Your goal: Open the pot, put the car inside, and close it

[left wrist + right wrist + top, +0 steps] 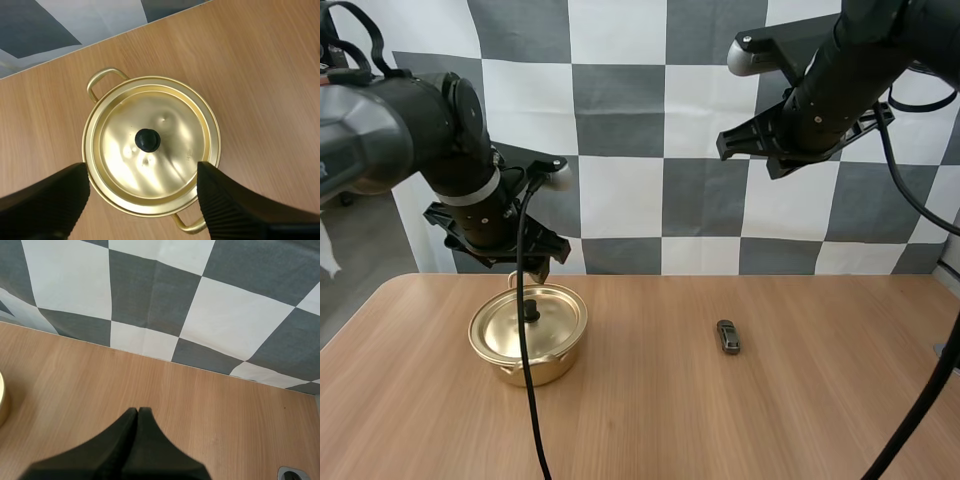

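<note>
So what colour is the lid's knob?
The knob is black; the left wrist view shows it best.

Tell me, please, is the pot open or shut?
Shut: the lid sits level on the pot, its black knob on top.

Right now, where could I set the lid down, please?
The table is bare between the pot and the car, along the whole near edge, and right of the car. It is crowded over the pot, where my open left hand hovers.
</note>
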